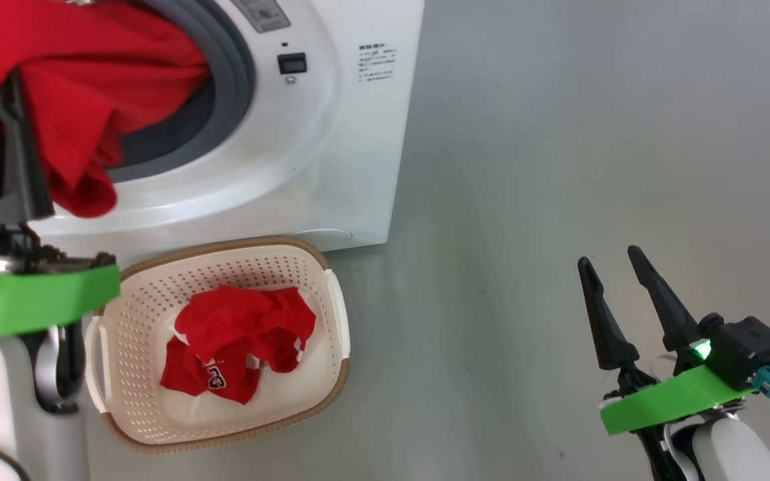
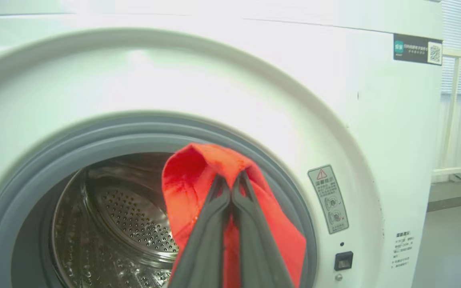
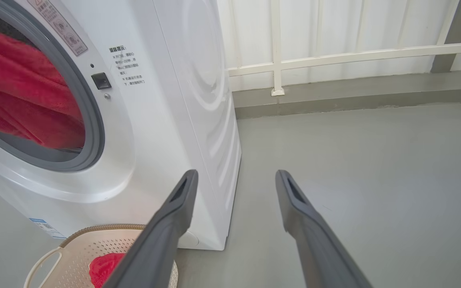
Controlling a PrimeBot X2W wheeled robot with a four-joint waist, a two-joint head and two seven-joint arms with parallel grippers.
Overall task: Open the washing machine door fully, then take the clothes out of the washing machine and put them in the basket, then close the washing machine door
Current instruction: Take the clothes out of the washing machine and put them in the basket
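The left tool [image 2: 230,178] is clenched on a red garment [image 2: 182,176] at the mouth of the washing machine [image 1: 338,133] — the basket [image 1: 224,248] below holds another red shirt [image 1: 238,327] — while the right tool [image 1: 608,254] stands released over the floor [image 1: 559,133], well aside.

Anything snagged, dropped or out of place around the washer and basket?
Nothing stands out. The left gripper is shut on a red garment hanging out over the washing machine's grey seal; another garment lies inside the upright basket; the right gripper hangs open off to the side.
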